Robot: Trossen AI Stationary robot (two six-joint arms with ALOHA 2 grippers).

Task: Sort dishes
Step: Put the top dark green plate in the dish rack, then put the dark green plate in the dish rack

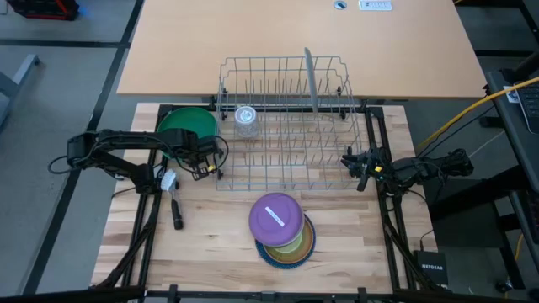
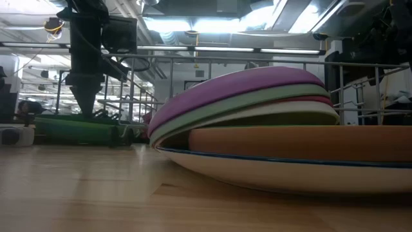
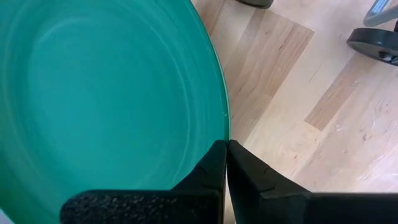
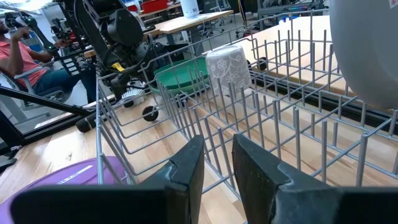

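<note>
My left gripper [image 1: 205, 160] is shut on a large green plate [image 1: 187, 124] at the table's far left, beside the wire rack [image 1: 286, 164]. The plate looks teal in the left wrist view [image 3: 106, 93] and lies low and about level in the low view [image 2: 71, 129]. A stack of dishes with a purple one on top [image 1: 278, 217] sits near the front edge and fills the low view [image 2: 257, 122]. A grey plate [image 1: 309, 80] stands upright in the rack. My right gripper [image 4: 217, 162] is open by a narrow gap at the rack's right side [image 1: 352, 160]. My left gripper pinches the green plate's rim [image 3: 224, 134] between its two fingers, at the plate's near right edge. The fingers come from above, pointing down. The plate stays about level; whether it is clear of the table I cannot tell.
A clear cup [image 1: 245, 118] stands upside down in the rack's far left part. A brush with a black handle and a white head lies on the table's left. A person [image 4: 25, 50] sits beyond the table. Bare wood lies left and right of the stack.
</note>
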